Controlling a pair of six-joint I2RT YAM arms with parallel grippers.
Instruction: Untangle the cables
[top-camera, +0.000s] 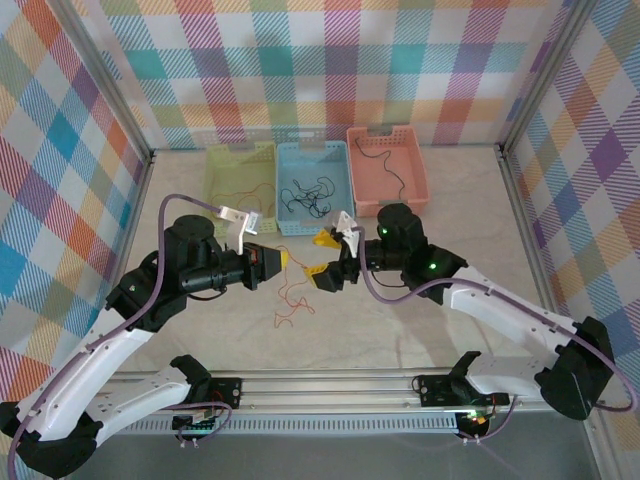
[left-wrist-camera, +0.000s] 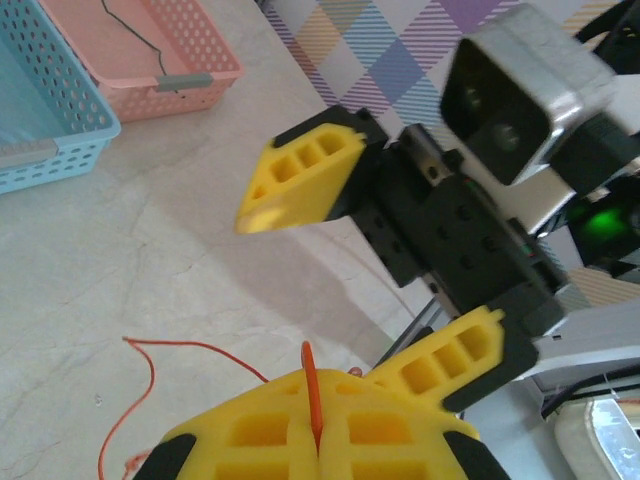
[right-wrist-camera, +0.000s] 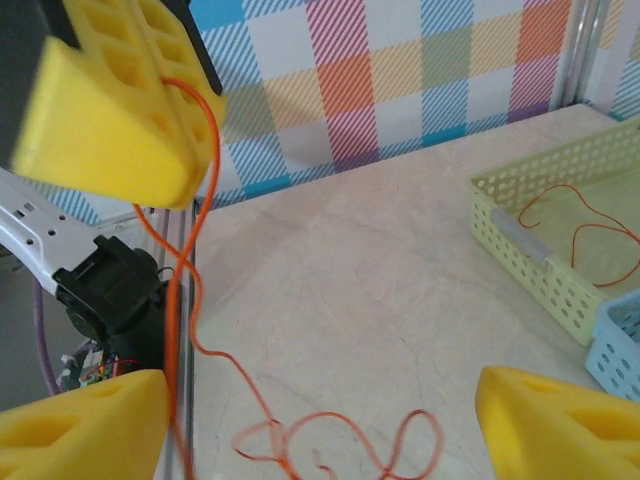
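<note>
Near the middle, the left fingers (left-wrist-camera: 280, 440) are pressed together and clamped on the orange cable (left-wrist-camera: 311, 385), which stands as a thin line between the two yellow pads. From this grip the cable goes down to the desk (top-camera: 480, 220), where it lies in loose loops between my two arms, in front of the baskets. Just to the right, the right fingers (top-camera: 322, 275) stand wide apart and face the left ones at close range. In the right wrist view the cable runs just beside one of them, and I cannot tell if it touches. At the back of the desk three baskets stand side by side. The yellow-green basket (top-camera: 210, 185) on the left has a second thin orange wire (right-wrist-camera: 570, 187) inside. The blue basket (top-camera: 280, 190) in the middle has some black cables (top-camera: 308, 192) lying curled on its bottom. The pink basket (top-camera: 420, 180) on the right has one black cable (left-wrist-camera: 135, 32) in it.
</note>
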